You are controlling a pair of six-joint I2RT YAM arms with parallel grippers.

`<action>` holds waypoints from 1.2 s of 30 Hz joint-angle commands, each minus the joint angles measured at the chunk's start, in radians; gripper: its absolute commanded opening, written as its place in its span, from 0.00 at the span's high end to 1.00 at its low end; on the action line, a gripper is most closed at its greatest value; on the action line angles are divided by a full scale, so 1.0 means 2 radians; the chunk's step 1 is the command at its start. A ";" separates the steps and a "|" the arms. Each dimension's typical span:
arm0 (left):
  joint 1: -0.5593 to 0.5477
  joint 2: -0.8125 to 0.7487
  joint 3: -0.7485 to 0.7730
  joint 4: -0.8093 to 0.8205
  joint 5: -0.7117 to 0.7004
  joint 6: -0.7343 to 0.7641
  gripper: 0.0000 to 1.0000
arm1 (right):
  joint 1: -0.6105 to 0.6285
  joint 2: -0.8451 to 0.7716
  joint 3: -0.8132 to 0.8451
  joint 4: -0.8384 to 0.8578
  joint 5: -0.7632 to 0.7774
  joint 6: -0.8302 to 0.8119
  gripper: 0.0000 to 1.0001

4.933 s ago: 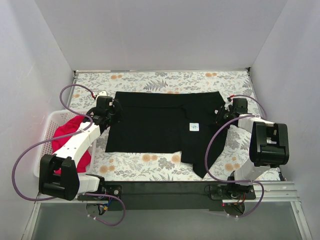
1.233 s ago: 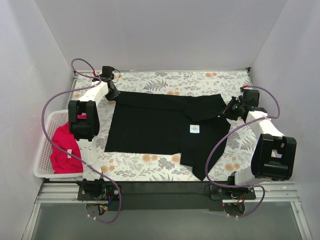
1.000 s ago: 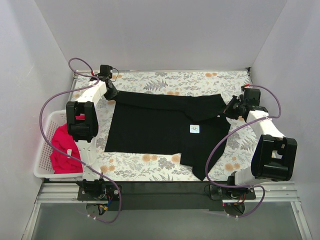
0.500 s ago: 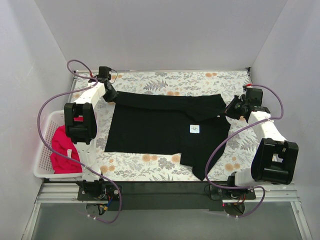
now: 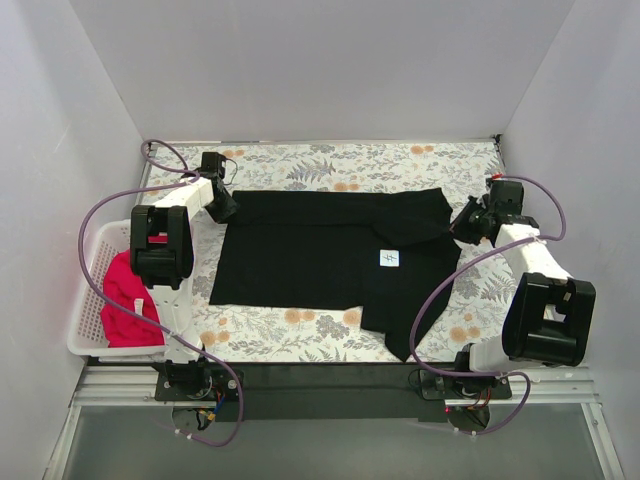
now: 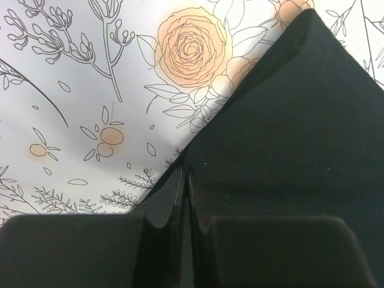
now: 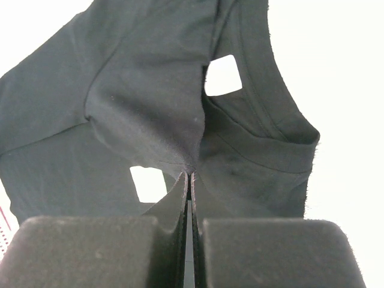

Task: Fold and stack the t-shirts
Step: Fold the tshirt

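While the overhead view only places the claws at opposite ends of the plain black cloth t-shirt (image 5: 300, 250), the wrist views show the grips themselves. The left claw (image 6: 185, 180) is clamped on the shirt's far-left corner, and the right claw (image 7: 190, 177) is pinched together on a fold of cloth beside the neckline.

At the left edge of the floral-printed surface (image 5: 330, 160), a bright red-pink t-shirt (image 5: 125, 300) lies crumpled in a white plastic lattice basket (image 5: 88, 290).

The black shirt is spread mid-surface with its long axis running left to right. Its neck and small white label (image 5: 390, 257) point toward the right edge.
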 commanded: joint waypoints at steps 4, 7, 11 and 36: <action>0.005 -0.013 -0.014 0.010 -0.016 -0.006 1.00 | -0.004 0.016 -0.012 -0.001 0.017 -0.008 0.99; 0.006 -0.015 -0.015 0.007 -0.024 -0.005 1.00 | -0.004 0.021 -0.017 -0.003 0.016 -0.009 0.99; 0.008 -0.016 -0.011 0.003 -0.029 -0.004 1.00 | -0.004 0.022 -0.023 -0.009 0.015 -0.010 0.99; 0.010 -0.033 -0.012 0.003 -0.022 -0.001 0.86 | 0.001 0.019 -0.063 -0.002 -0.021 -0.016 0.68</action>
